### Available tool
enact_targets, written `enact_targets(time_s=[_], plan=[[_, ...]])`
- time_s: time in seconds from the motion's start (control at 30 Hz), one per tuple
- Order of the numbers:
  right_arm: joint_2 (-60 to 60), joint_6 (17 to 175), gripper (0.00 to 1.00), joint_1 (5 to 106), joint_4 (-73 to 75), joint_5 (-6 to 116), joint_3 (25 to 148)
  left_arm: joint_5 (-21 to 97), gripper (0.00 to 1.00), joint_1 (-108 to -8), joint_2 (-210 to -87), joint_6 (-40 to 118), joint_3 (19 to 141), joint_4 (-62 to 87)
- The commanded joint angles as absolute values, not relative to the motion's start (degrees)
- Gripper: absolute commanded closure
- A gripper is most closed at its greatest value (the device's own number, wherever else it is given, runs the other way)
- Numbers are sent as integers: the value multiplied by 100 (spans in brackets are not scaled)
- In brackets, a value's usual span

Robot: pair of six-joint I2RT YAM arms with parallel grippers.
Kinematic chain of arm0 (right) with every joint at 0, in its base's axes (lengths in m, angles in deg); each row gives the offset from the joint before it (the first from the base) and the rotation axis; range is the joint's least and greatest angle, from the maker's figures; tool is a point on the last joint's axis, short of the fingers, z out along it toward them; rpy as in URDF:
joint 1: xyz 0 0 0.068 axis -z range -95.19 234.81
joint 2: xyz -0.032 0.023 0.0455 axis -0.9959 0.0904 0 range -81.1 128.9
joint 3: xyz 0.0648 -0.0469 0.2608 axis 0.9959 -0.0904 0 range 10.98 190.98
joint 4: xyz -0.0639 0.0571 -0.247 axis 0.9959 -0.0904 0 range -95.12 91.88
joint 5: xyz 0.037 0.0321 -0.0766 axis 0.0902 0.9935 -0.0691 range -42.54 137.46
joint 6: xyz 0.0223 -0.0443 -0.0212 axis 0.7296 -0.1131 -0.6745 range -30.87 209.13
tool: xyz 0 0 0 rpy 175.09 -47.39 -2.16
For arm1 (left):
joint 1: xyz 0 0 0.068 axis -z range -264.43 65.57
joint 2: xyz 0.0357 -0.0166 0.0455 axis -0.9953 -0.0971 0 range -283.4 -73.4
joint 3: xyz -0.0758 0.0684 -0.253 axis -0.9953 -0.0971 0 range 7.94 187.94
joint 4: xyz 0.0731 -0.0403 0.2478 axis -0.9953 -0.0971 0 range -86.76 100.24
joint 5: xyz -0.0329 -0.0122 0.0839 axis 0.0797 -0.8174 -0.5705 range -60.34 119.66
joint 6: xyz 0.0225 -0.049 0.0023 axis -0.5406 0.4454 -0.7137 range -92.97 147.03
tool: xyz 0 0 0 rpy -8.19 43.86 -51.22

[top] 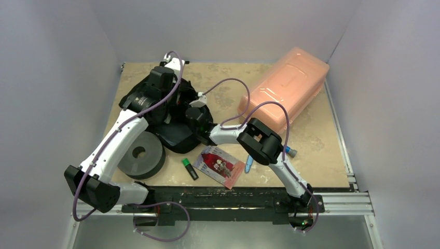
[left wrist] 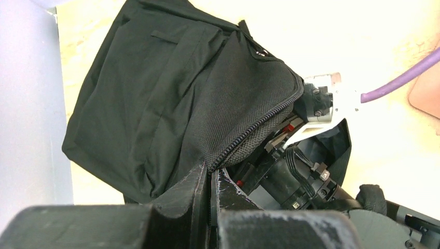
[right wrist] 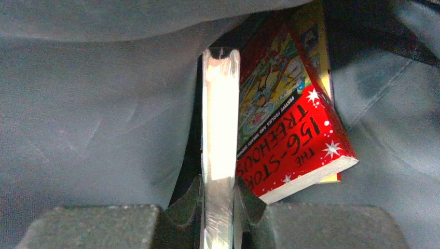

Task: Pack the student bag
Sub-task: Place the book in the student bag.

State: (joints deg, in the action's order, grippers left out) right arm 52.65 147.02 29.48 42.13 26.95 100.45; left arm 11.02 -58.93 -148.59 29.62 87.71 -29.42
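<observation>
Expect the soft bag (left wrist: pixel 155 104) to sag: your left gripper (left wrist: pixel 210 207) pinches its zipper rim (left wrist: pixel 259 122), the right gripper (right wrist: pixel 220 207) grasps a book (right wrist: pixel 220 119) inside.

Bag mouth: the student bag (top: pixel 174 137), a large soft black fabric backpack at far left, has its zip edge pinched in the closed left gripper (left wrist: pixel 210 174); the right arm fills the gap beneath.
Inside bag: the right gripper (right wrist: pixel 220 181) clamps a thin upright book, its white page edges showing. A glossy red paperback book (right wrist: pixel 296 145) crowds its right side, and grey lining (right wrist: pixel 93 104) sags close on the left.
Near left: thick dark grey foam ring (top: pixel 141 155) against the bag.
Near centre: green highlighter (top: pixel 190 168), picture booklet (top: pixel 220 166) and blue pen (top: pixel 249 165), lying flat.
Far right: long translucent pink plastic box (top: pixel 285 88), set diagonally.
Free lane: bare tan tabletop (top: pixel 220 96) between bag and box, crossed by a purple cable (top: pixel 233 79).
</observation>
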Motion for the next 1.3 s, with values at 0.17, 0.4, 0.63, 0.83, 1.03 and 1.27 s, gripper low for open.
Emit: enact_targets(time_s=[0.17,0.4,0.63,0.83,1.03,1.27], plan=[[4233,15928,100,3218,4297,1216,9605,811,100,-6028,-14754,3303,9110,-2807],[3314,16924,100,3287,4175,1510,8587,833,100,-6386,-15027,3862,9438,-3257],[3766,16547,100,3224,3789,1398,9214,1703,100,-6465,-14755,3715,9173,-2888],[4620,15381,73,3229,3594,2284,9959,1908,100,-6465,-14802,3833,9199,-2902],[4038,14747,45,3381,2978,3133,9204,1784,100,-6474,-14802,3855,9224,-2972],[3226,13446,26,3446,1300,4000,9181,1763,100,-6474,-14821,3849,9217,-2974]])
